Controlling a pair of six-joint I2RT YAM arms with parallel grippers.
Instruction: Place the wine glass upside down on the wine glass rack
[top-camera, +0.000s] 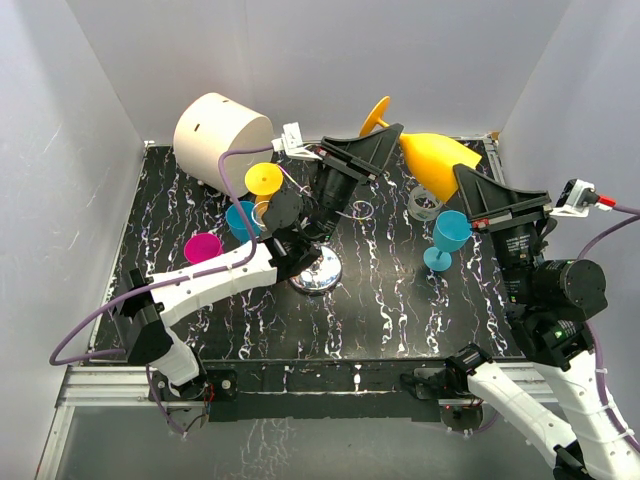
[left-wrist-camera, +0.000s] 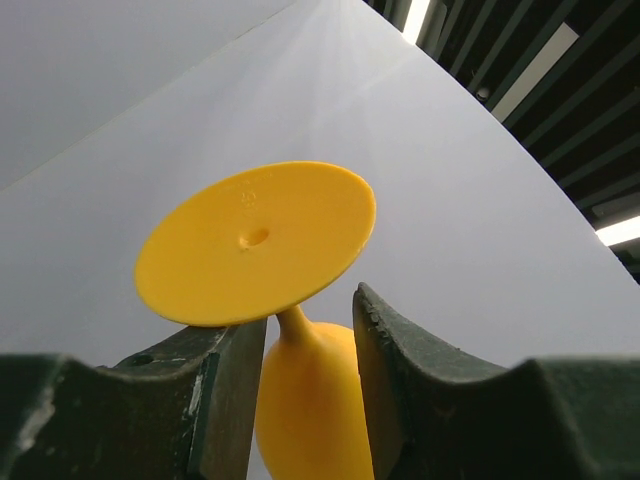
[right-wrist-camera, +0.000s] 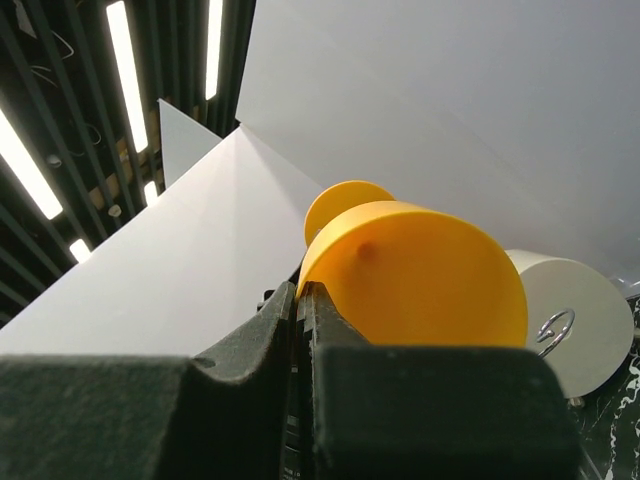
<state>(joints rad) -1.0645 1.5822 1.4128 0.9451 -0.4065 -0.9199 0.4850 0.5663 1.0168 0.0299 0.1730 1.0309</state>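
The yellow wine glass (top-camera: 440, 160) is held on its side in the air over the back of the table, with its foot (left-wrist-camera: 255, 240) toward the back wall. My left gripper (top-camera: 385, 135) is closing on its neck, where the stem meets the bowl (left-wrist-camera: 310, 300). My right gripper (top-camera: 462, 178) is shut on the bowl's rim (right-wrist-camera: 303, 290), and the bowl (right-wrist-camera: 420, 280) fills part of that view. The wine glass rack stands mid-table on its chrome base (top-camera: 318, 272), with a wire spiral (top-camera: 360, 210) below the left gripper.
A big cream cylinder (top-camera: 220, 130) lies at the back left. Another yellow glass (top-camera: 263, 180), a blue one (top-camera: 240, 220) and a pink one (top-camera: 203, 247) sit left of the rack. A blue glass (top-camera: 448, 235) stands upright right of centre, with a clear one (top-camera: 425, 203) behind it.
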